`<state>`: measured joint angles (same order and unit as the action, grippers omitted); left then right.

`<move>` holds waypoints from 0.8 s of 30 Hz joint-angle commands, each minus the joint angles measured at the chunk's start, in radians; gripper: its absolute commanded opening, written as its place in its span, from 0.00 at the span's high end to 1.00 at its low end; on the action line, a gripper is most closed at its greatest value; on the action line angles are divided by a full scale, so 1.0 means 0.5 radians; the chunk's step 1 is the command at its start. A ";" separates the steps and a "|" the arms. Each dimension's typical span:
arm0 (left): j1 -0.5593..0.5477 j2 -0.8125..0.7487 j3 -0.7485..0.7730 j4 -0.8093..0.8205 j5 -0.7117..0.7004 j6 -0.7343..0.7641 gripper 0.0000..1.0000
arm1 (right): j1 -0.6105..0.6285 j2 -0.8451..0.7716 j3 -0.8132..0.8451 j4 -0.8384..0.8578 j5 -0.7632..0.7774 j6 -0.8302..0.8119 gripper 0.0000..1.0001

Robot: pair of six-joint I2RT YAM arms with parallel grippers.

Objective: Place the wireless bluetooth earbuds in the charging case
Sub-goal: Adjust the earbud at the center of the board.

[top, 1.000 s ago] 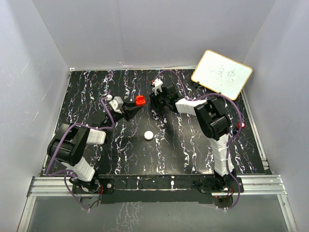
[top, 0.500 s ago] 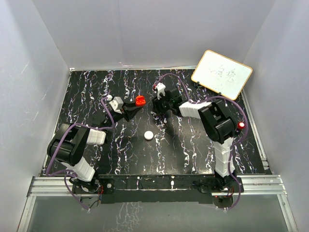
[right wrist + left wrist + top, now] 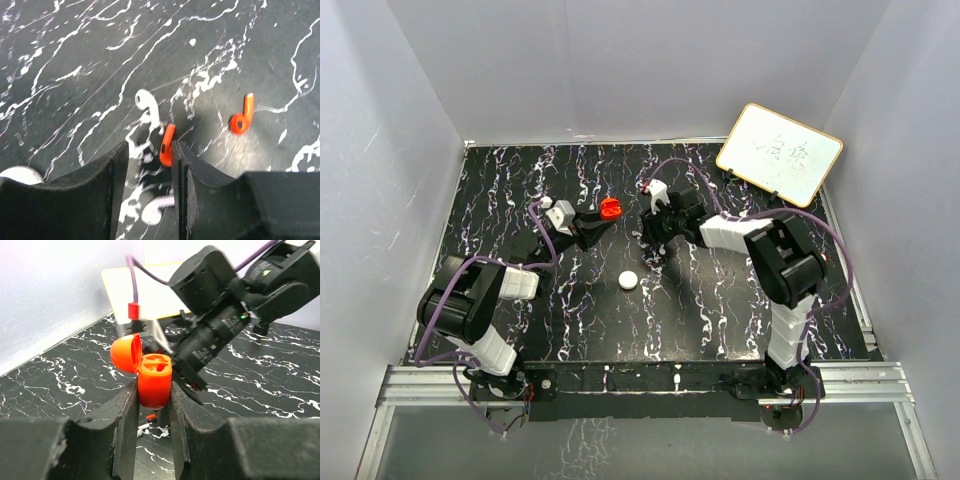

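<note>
Where pale walls [image 3: 620, 70] close in three sides, a black table [image 3: 520, 180] veined in white is seen, with a whiteboard [image 3: 779, 153] propped at its far right corner. Toward the far middle, the red charging case [image 3: 155, 377] is clamped in the left gripper [image 3: 154, 390], its lid swung open. Beside it the right gripper [image 3: 150, 147] is lowered to the table, jaws partly parted around one red earbud [image 3: 167, 145] that lies against one finger, not squeezed. The second earbud [image 3: 242, 116] is seen on the table nearby, close to two white earbuds [image 3: 148, 104].
</note>
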<state>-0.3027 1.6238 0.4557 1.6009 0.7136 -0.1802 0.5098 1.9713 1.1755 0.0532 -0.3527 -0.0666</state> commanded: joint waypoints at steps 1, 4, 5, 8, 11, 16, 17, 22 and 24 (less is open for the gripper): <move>0.010 -0.137 -0.029 0.376 0.008 0.017 1.00 | 0.002 -0.389 -0.224 0.294 0.061 0.061 0.60; 0.009 -0.139 -0.031 0.376 0.011 0.007 1.00 | -0.001 -0.447 -0.188 0.304 0.202 0.106 0.57; 0.010 -0.137 -0.028 0.376 0.013 0.004 1.00 | -0.001 -0.443 -0.140 0.247 0.216 0.110 0.56; 0.009 -0.148 -0.028 0.378 0.014 0.003 1.00 | -0.001 -0.363 -0.025 0.135 0.250 0.129 0.55; 0.010 -0.156 -0.034 0.376 0.011 0.005 1.00 | -0.001 -0.320 0.008 0.126 0.292 0.191 0.55; 0.010 -0.167 -0.052 0.375 0.002 0.017 1.00 | -0.001 -0.298 0.017 0.077 0.393 0.286 0.55; 0.009 -0.163 -0.050 0.375 0.000 0.017 1.00 | -0.002 -0.298 0.017 0.056 0.396 0.293 0.55; 0.009 -0.149 -0.038 0.376 0.010 0.011 1.00 | -0.001 -0.322 -0.038 0.015 0.463 0.362 0.55; 0.010 -0.147 -0.040 0.376 0.009 0.010 1.00 | -0.001 -0.332 -0.068 0.016 0.515 0.375 0.55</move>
<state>-0.3027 1.5909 0.4370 1.6009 0.7136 -0.1837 0.5102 1.8336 1.1481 0.0357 -0.1585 0.0849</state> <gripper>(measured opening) 0.251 0.450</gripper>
